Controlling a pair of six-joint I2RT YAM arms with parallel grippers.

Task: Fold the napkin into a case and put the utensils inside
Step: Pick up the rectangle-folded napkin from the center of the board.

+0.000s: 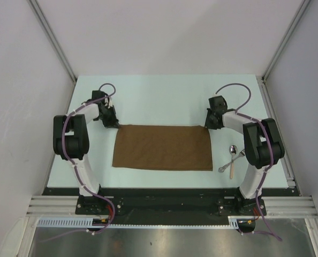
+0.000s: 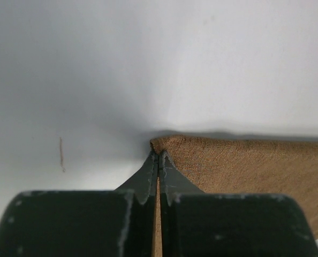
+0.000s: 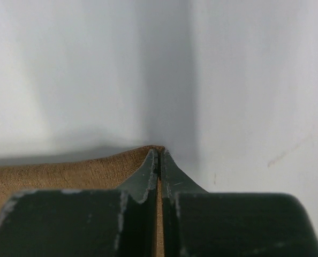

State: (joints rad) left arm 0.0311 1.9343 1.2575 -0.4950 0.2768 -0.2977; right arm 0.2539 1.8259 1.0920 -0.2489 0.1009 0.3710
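Closest to the left wrist camera, our left fingers [image 2: 152, 165] are clenched on the far-left corner of the napkin [image 2: 244, 166]. We see a thin strip of brown cloth pinched in the slit between them, and the corner peaks up just past the tips. From above, those fingers [image 1: 116, 124] meet the napkin [image 1: 163, 148] right at that corner. The rest of the cloth lies flat and spread on the pale worktop [image 1: 159, 101], its long sides running left to right between our two arms. At the far-right corner our right fingers [image 3: 167, 166] are likewise clamped shut on the cloth, which shows as a sliver between them and rises a little at the tips. Further right, near the napkin's right edge and not touching it, we find the utensils [image 1: 232, 160]. They are two pieces crossing one another beside our right arm, with a spoon bowl at the far end and a pale tan handle pointing toward the near edge.
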